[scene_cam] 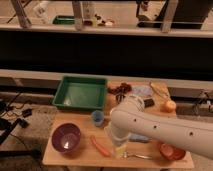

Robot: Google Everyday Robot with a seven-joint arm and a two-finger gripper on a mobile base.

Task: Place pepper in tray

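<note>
The slim orange-red pepper (100, 146) lies flat on the wooden table near its front edge, between the purple bowl and my arm. The green tray (63, 93) sits at the table's back left with nothing in it. My white arm reaches in from the lower right across the table's middle. Its gripper (118, 144) hangs at the arm's lower-left end, just right of the pepper and mostly hidden by the arm. It holds nothing, and the pepper is free of it.
A purple bowl (66, 138) stands front left and a small blue cup (97, 117) lies between tray and pepper. An orange bowl (172, 151) is front right and a round orange fruit (170, 105) back right. Dark items (120, 90) sit behind the arm, and a utensil (137, 156) lies at the front.
</note>
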